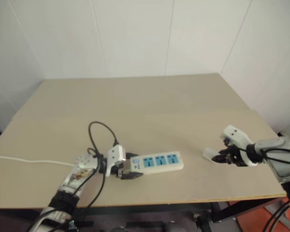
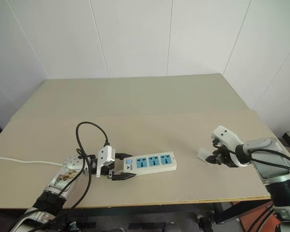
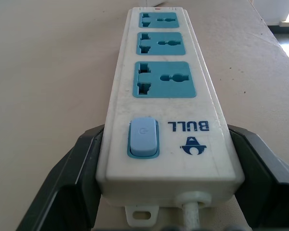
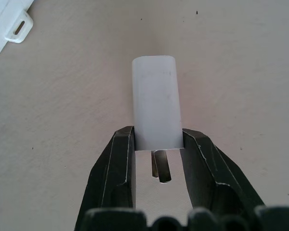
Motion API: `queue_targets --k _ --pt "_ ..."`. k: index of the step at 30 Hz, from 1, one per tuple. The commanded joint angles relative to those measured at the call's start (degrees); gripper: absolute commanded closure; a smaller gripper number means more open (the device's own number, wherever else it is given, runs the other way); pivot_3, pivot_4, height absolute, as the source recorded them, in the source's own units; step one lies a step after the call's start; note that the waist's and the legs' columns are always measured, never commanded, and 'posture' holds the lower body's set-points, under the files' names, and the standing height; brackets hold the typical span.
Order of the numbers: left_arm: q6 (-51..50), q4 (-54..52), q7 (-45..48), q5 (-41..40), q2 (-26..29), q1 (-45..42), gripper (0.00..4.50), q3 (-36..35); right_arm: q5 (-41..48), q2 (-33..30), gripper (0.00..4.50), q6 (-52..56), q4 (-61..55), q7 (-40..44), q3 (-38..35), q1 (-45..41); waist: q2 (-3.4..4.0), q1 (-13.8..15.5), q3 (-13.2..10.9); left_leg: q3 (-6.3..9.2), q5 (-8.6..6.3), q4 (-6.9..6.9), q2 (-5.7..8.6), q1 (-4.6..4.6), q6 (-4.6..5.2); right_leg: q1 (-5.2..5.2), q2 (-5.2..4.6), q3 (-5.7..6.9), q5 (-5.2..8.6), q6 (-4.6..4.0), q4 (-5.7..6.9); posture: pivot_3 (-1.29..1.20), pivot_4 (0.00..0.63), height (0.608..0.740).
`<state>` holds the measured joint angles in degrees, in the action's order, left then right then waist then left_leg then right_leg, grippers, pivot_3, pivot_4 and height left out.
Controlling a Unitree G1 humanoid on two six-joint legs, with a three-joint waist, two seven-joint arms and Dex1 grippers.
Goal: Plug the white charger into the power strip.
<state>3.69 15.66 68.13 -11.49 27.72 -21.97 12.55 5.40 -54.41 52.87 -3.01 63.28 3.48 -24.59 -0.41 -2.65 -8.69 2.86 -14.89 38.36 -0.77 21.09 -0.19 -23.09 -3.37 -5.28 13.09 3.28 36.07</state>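
Right gripper (image 1: 221, 157), at four o'clock on the table (image 1: 150, 101), pinches the white charger (image 1: 210, 153) with prongs toward the wrist, while the power strip (image 1: 157, 162), long axis left-right, lies toward six o'clock, its switch end hugged by the left gripper (image 1: 127, 171).

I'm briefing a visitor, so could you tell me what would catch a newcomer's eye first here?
Probably the power strip with blue sockets near the table's front edge, its switch end clamped by the left gripper. Off to its right, apart from it, the right gripper pinches the white charger, prongs facing back toward the wrist.
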Motion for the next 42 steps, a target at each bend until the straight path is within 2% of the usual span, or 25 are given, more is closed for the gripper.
queue_targets --k 1,10,19,24,28,35,42 --pt "-0.4 2.1 -0.2 3.0 1.0 1.3 1.22 1.6 1.7 -0.1 2.98 -0.7 -2.7 -0.5 0.2 1.2 0.0 0.0 0.0 0.0 0.0 0.0 0.0 0.0 0.0 0.0 0.0 0.0 0.0 0.0 0.0 0.0 0.15 0.74" --pt "0.3 2.7 -0.1 3.1 1.1 1.0 1.22 1.7 3.3 -0.3 0.04 -0.6 -4.6 -2.8 0.4 2.1 -0.03 0.1 0.0 0.0 0.0 0.0 0.0 0.03 0.0 -0.03 0.0 0.0 0.01 0.01 -0.01 0.0 0.15 0.74" --pt "0.5 3.3 0.0 3.2 0.8 0.6 1.22 2.0 4.4 -2.8 0.04 0.4 -4.9 -1.6 0.8 0.1 -0.04 0.1 0.0 0.0 0.0 0.0 0.01 0.04 0.0 -0.03 0.0 0.01 0.07 0.12 -0.03 0.0 0.15 0.74" --pt "-1.0 4.0 1.7 2.6 0.8 -0.2 1.22 2.5 6.3 -8.4 0.04 6.0 -3.9 4.3 5.2 -8.7 0.0 0.1 0.0 0.0 0.0 -0.01 0.0 0.03 0.0 -0.05 -0.01 0.0 0.19 0.32 -0.02 0.0 0.15 0.74" --pt "-0.8 5.1 2.9 2.7 1.2 -0.8 1.22 2.6 6.4 -10.2 0.04 9.8 -2.4 7.8 10.3 -17.6 -0.02 0.0 -0.1 0.01 0.0 -0.06 -0.03 0.04 0.0 -0.05 0.0 0.06 0.22 0.31 -0.1 0.0 0.15 0.74" --pt "-0.7 6.2 2.1 3.5 0.1 -1.9 1.22 3.2 4.2 -5.7 0.04 17.8 4.4 8.6 22.6 -32.8 -0.02 0.1 -0.1 0.0 0.0 -0.07 -0.02 0.08 0.0 -0.12 -0.03 0.04 0.22 0.3 -0.09 0.0 0.15 0.74" --pt "-0.3 5.8 0.3 4.0 -1.0 -1.5 1.22 3.4 0.6 -2.9 0.04 18.6 10.6 7.0 31.3 -36.3 -0.02 0.7 -0.1 0.02 0.0 -0.06 0.03 0.15 0.0 -0.14 -0.09 0.09 0.02 -0.04 -0.1 0.0 0.15 0.74"
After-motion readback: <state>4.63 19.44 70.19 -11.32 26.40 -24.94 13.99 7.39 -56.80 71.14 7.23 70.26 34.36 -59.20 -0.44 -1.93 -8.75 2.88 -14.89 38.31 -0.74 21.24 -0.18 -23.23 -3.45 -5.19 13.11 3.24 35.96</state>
